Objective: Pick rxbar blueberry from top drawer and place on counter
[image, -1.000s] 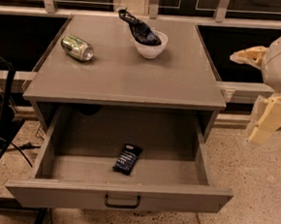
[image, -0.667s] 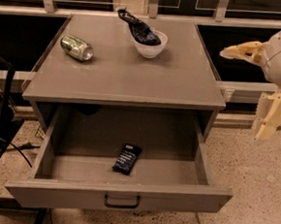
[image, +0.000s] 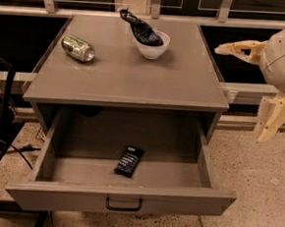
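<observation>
The rxbar blueberry (image: 129,161), a small dark navy bar with pale lettering, lies flat on the floor of the open top drawer (image: 121,196), near its middle. The drawer is pulled out from the grey cabinet and has a small dark handle on its front. The counter (image: 131,70) is the flat grey cabinet top above it. My gripper (image: 238,95) hangs in the air to the right of the cabinet, well above counter height. It is open and empty, with one pale finger (image: 239,47) pointing left and the other (image: 271,120) pointing down. It is well apart from the bar.
A green-silver can (image: 78,48) lies on its side at the counter's left. A white bowl (image: 152,46) holding a dark floppy bag (image: 139,28) stands at the back middle. A dark chair frame and cables (image: 1,124) are on the left. Speckled floor (image: 259,193) lies to the right.
My gripper has moved a little to the left, toward the cabinet's right edge. The bar, the drawer and the things on the counter have not moved.
</observation>
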Robot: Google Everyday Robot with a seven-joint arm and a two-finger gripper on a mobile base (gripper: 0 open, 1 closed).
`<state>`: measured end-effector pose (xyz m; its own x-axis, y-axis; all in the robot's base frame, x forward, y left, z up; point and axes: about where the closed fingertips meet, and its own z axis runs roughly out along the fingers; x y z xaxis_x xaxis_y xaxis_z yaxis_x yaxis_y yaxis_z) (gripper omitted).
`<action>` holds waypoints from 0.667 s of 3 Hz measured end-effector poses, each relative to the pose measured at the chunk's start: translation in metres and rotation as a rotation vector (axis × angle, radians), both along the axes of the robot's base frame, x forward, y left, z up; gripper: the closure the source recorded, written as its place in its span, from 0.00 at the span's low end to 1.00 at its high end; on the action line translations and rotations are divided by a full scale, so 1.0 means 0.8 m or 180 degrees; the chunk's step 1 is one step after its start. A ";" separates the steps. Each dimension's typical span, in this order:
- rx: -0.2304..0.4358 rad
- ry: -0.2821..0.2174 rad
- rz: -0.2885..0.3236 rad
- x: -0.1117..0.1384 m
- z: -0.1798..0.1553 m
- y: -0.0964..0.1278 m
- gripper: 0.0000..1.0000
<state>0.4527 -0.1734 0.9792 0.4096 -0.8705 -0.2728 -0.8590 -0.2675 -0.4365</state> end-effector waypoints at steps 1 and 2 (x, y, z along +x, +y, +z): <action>-0.0067 -0.0342 0.0460 -0.003 0.005 0.012 0.00; -0.0257 -0.0672 0.0914 -0.011 0.003 0.023 0.00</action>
<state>0.4438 -0.1552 0.9816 0.6805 -0.7271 -0.0910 -0.6370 -0.5256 -0.5638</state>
